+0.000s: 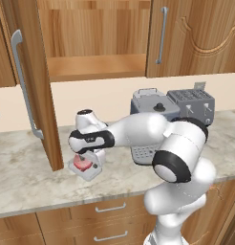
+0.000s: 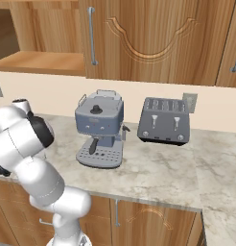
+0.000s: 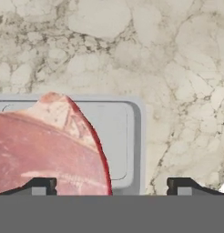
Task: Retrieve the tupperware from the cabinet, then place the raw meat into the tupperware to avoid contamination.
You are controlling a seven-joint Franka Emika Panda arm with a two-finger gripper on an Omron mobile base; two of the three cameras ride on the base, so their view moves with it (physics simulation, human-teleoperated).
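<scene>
Step in hand: you are at the put-down. The raw meat [image 3: 50,145] lies inside the tupperware [image 3: 127,136], which sits on the marble counter [image 1: 24,177] just right of the open cabinet door [image 1: 36,86].

Tool: the gripper [image 3: 111,184] is spread wide and released. In the hand view one fingertip stands in front of the meat and the other well off its edge, over bare counter; nothing is pinched between them.

Meat and box: pinkish-red lump in the left part of the pale box, bare box floor to its right. Whether a fingertip touches the meat, you cannot tell.

Cabinet: the upper cabinet [image 1: 95,67] stands open, its wooden shelf bare where it shows.

Arm pose: folded low to the left, elbow bulging toward the near edge, forearm running leftward, hand pointing down onto the box. In the left base view the hand hides much of the box.

Next move, as I judge it: lift straight up and clear of the box walls. A sideways drag could nudge the light box along the counter.

Nearby: coffee machine [image 2: 100,127] and toaster [image 2: 164,120] stand to the right, well apart from the box.
</scene>
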